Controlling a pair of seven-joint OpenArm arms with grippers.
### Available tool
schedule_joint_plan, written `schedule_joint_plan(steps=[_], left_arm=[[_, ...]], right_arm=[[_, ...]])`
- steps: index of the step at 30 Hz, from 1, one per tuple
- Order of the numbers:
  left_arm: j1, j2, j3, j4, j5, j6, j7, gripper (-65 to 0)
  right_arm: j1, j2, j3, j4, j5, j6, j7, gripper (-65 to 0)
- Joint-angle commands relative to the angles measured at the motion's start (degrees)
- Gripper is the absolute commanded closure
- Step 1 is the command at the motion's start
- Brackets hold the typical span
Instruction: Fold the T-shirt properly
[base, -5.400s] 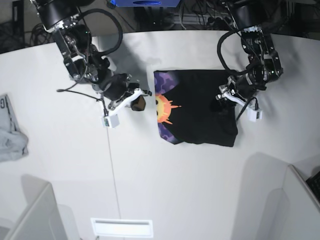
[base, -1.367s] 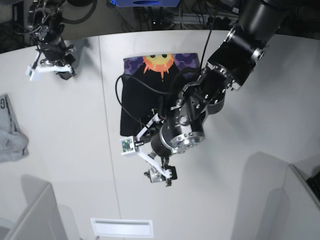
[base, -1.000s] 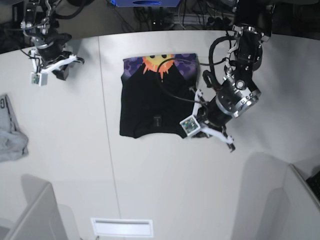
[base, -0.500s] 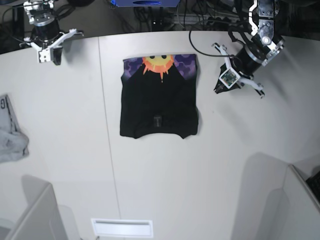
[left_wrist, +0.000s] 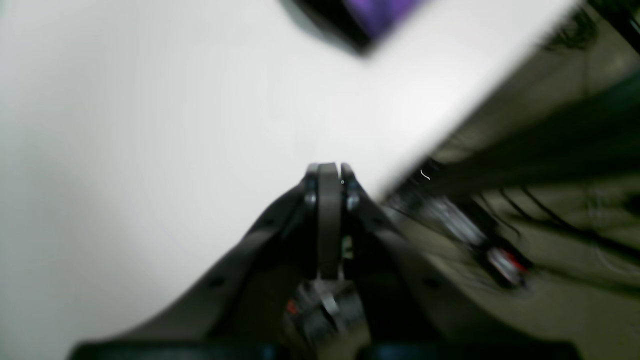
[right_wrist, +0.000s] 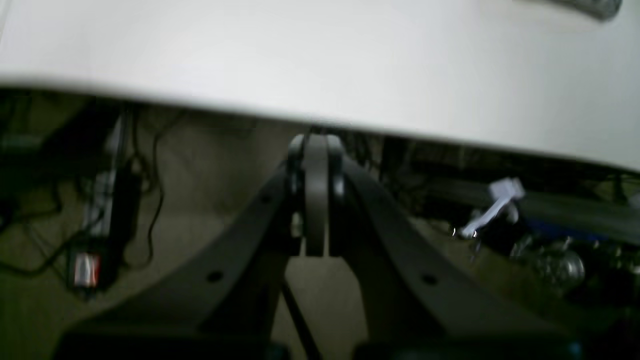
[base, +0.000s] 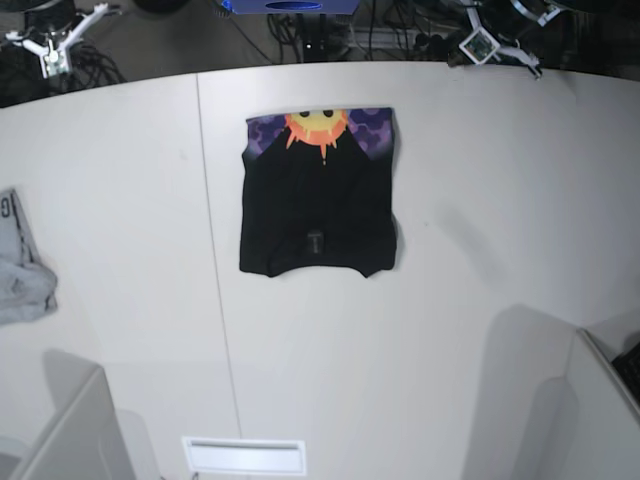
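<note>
Both arms have pulled back past the table's (base: 500, 300) far edge, each gripper (left_wrist: 330, 172) (right_wrist: 315, 145) pinched shut on nothing. The T-shirt (base: 318, 205) lies folded mid-table: soft, light, probably limp; best pinched at a corner.

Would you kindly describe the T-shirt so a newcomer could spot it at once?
On the white table, near the far edge's middle, lies the T-shirt, folded into a black rectangle. Its purple band with an orange sun face sets it apart from the small grey garment at the left edge.
</note>
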Motion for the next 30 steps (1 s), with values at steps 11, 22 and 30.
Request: schedule_joint_plan(steps=[11,22,30], left_arm=[[6.50,1.56,0.55,-17.76,-1.12,0.29,-1.18,0.0],[-10.21,3.93,0.55,-50.38,-0.59,0.29,-1.27,0.0],[-21.90,4.02,1.86,-69.10,-0.59,0.29,-1.53,0.0]], right_arm=[[-4.66,6.52,-8.07,-10.31,0.44,2.55,-15.57,0.0],[12.05,13.64,-40.86,-48.11,0.52,2.11,-15.13,0.0],[31.74,9.77,-52.73,-83.36,0.61,2.03,-0.10,0.0]])
